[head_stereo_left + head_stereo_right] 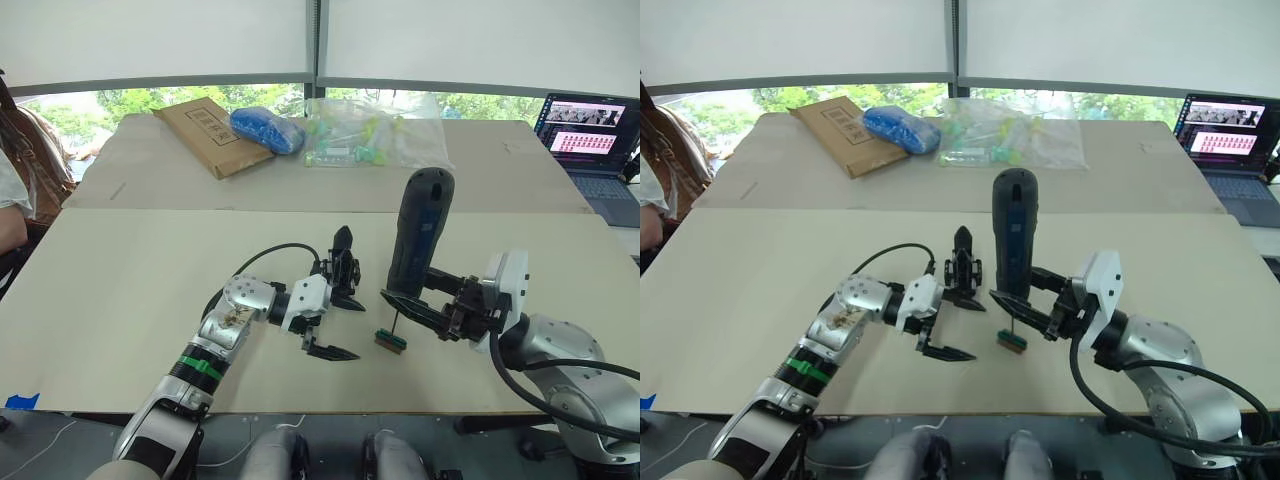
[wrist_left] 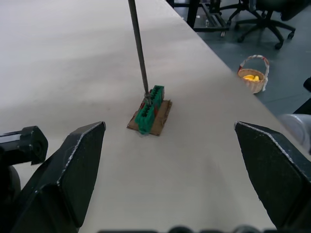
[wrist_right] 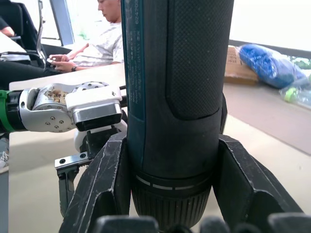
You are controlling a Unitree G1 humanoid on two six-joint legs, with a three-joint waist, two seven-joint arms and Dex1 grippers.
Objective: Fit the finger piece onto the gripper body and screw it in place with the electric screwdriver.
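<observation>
Screwdriver [image 1: 418, 228] stands upright, clamped in the right gripper [image 1: 425, 305], its bit tip touching the green block [image 1: 389, 342]. Just left, the left gripper [image 1: 335, 315] spreads its 2 fingers wide and empty, with the gripper body [image 1: 343, 268] beside its far finger.

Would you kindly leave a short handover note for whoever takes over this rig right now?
Left tool: open, empty, low over the table, beside the gripper body.
Right tool: shut on the electric screwdriver, held upright, bit tip on the small green block.
Gripper body: stands on the table with one upright finger.
Done: screwdriver in hand.
Left: fit the finger piece, drive the screw.
</observation>
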